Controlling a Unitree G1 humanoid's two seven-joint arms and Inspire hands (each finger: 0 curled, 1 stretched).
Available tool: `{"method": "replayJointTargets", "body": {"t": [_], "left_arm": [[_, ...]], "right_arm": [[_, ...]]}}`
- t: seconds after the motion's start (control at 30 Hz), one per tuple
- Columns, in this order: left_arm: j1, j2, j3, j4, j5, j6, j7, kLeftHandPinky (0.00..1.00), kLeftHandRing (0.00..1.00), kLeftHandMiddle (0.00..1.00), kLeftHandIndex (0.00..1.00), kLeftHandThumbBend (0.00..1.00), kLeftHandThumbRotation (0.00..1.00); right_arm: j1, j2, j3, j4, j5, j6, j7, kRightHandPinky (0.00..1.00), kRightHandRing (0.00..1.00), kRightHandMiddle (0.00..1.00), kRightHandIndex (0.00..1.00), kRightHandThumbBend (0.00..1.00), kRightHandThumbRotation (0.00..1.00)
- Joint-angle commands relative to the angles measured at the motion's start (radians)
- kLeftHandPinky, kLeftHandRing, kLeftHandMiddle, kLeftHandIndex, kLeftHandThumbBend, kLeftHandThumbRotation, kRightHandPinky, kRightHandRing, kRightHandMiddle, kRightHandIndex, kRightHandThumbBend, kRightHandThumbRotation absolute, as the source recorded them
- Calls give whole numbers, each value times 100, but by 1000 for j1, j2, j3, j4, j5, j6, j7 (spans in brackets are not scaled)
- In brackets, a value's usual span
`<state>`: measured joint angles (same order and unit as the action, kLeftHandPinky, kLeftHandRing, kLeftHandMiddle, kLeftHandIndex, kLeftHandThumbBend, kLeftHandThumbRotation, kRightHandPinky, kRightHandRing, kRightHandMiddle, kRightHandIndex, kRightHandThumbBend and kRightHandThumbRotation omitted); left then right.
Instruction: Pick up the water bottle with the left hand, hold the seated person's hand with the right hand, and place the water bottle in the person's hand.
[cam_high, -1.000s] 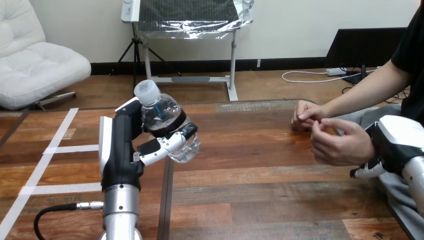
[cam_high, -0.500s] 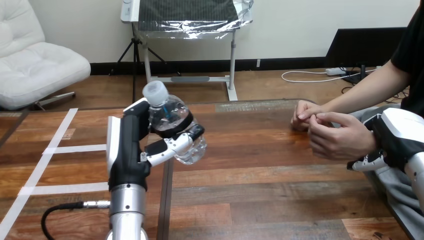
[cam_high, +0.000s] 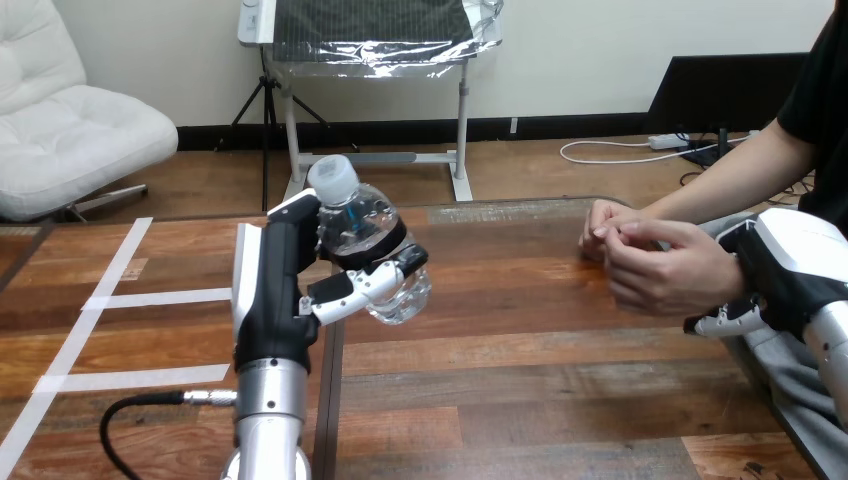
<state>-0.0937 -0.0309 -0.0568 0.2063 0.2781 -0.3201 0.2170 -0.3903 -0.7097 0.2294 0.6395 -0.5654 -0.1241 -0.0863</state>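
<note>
A clear water bottle (cam_high: 372, 250) with a white cap and a dark label band is held tilted above the table, left of centre. My left hand (cam_high: 272, 290) is shut on it, thumb and fingers wrapped round its body. At the right, the person's nearer hand (cam_high: 660, 268) hovers over the table edge, fingers loosely curled. Their farther hand (cam_high: 604, 226) rests just behind it. My right hand (cam_high: 792, 268) sits against the wrist of the nearer hand and covers it. I cannot tell whether it grips the wrist.
The wooden table (cam_high: 520, 380) stretches between the bottle and the person's hands, with a metal seam (cam_high: 332, 400) running down near my left arm. White tape strips (cam_high: 120, 300) mark the table's left part.
My left hand has carried the bottle to the right, nearer the person. The person's nearer hand and my right hand have shifted a little left and up together.
</note>
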Motion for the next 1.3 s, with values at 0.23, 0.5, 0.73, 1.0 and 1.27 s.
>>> {"method": "replayJointTargets", "body": {"t": [0.23,0.5,0.73,1.0,1.27], "left_arm": [[-110,-25,-39,-65,11,-2,-6,39,40,41,49,61,0],[-123,-33,-58,-61,4,4,-16,38,39,41,49,59,0],[-134,-44,-74,-59,-4,13,-23,37,39,41,49,60,0],[-147,-54,-92,-54,-14,15,-25,37,39,41,49,60,0],[-157,-65,-112,-59,-18,40,-32,37,39,41,49,60,0]], "right_arm": [[-3,-3,-28,-153,-3,13,18,21,28,39,41,72,0],[14,2,-43,-216,7,21,31,22,29,39,41,73,0],[23,0,-48,-246,-2,-7,19,21,28,38,40,74,0],[30,0,-55,-276,-6,-17,23,21,28,38,39,74,0],[35,-1,-59,-299,-12,-36,15,21,28,38,37,77,0]]}}
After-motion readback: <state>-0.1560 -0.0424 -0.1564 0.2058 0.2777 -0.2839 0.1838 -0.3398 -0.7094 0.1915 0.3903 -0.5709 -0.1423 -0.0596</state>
